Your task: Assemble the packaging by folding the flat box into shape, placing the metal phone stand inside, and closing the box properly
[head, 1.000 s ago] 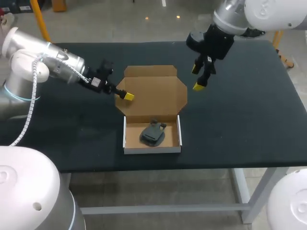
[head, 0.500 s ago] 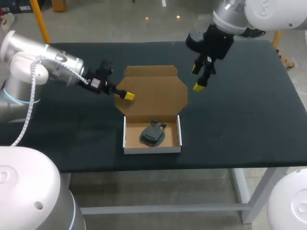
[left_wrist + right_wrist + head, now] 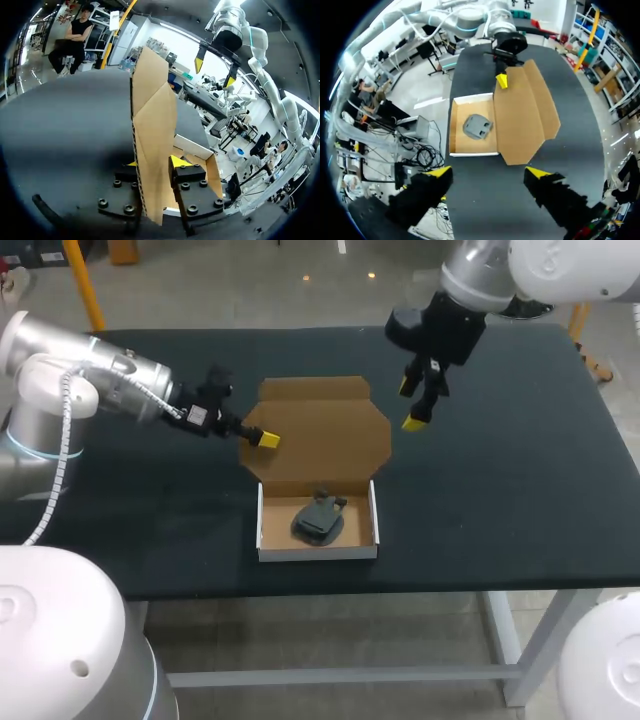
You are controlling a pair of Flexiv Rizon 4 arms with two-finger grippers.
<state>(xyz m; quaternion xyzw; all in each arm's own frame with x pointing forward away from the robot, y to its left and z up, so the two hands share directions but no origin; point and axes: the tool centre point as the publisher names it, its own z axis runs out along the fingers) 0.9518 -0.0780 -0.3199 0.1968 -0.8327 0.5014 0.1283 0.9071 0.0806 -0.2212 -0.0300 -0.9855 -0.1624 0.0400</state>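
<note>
A: Where's the stand [image 3: 319, 519]?

B: Lying in the box [image 3: 318, 552], near the table's [image 3: 500, 490] front edge. The lid [image 3: 325, 440] is thrown back behind it, not yet folded over

A: And the grippers?

B: The left gripper [image 3: 266, 440] has its fingers around the lid's left edge, not yet clamped; its wrist view shows the cardboard between the fingers. The right gripper [image 3: 412, 403] hangs above the table just right of the lid, fingers apart, holding nothing

A: What worries you?

B: It'll be a one-sided pinch. I'd guess that swinging the lid from one edge could twist or crease it, or the card could slip out partway through. Nothing pins the box down either, so the pull may drag or tip it and shift the stand

A: And closing?

B: The lid's side tabs and front flap have to go inside the walls; if they catch outside, the box won't shut. I can't tell whether the stand clears the rim
</note>
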